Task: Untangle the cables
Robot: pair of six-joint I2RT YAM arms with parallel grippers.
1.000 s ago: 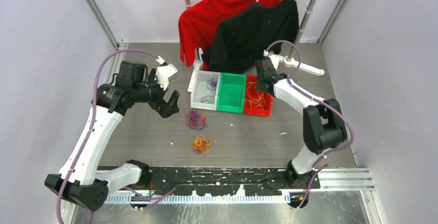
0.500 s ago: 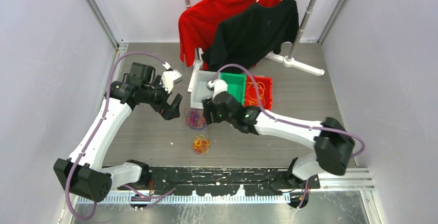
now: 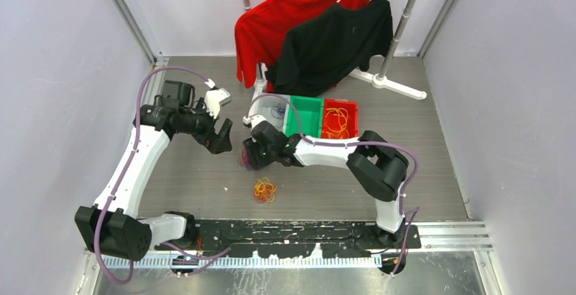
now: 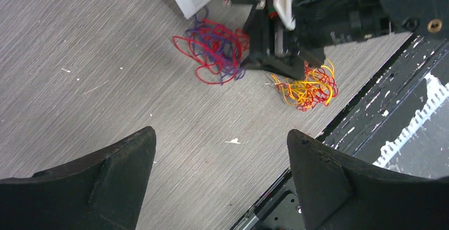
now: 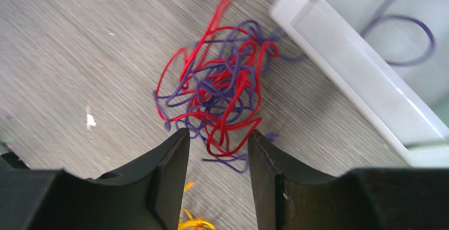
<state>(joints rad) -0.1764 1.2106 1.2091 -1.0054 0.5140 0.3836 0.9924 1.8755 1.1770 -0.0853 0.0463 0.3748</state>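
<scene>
Cables first, nearest the arm bases: a small yellow-orange and red knot of thin wire [image 3: 264, 189] lies on the grey wood-grain surface [image 3: 183, 186], and neither pincer is on it. Just beyond it, here's the action. The red-and-purple tangle of thin wires [image 5: 217, 100] sits on the surface right under the right pincer [image 5: 218, 150]. Its black fingers [image 5: 169, 177] stand a narrow gap apart with nothing clamped. Most of the clump lies ahead of the tips, and only its lowest loops reach in between them. It's a roundish clump with no real long axis; one red loop pokes out on its far side, and purple strands trail toward the bin.

The left pincer [image 4: 219, 187] hovers off to the tangle's left, spread wide and empty, clearly the farther of the two. So the right arm is the nearer one, and I'd judge a short push forward and down would put strands between its fingers.

Further back, the white plastic bin [image 5: 360, 81] stands just beside the tangle with a purple wire [image 5: 407, 34] inside. Next to it is the green plastic bin [image 3: 303, 115], then the red plastic bin [image 3: 339, 102] holding yellow-orange wires [image 3: 335, 125].
</scene>
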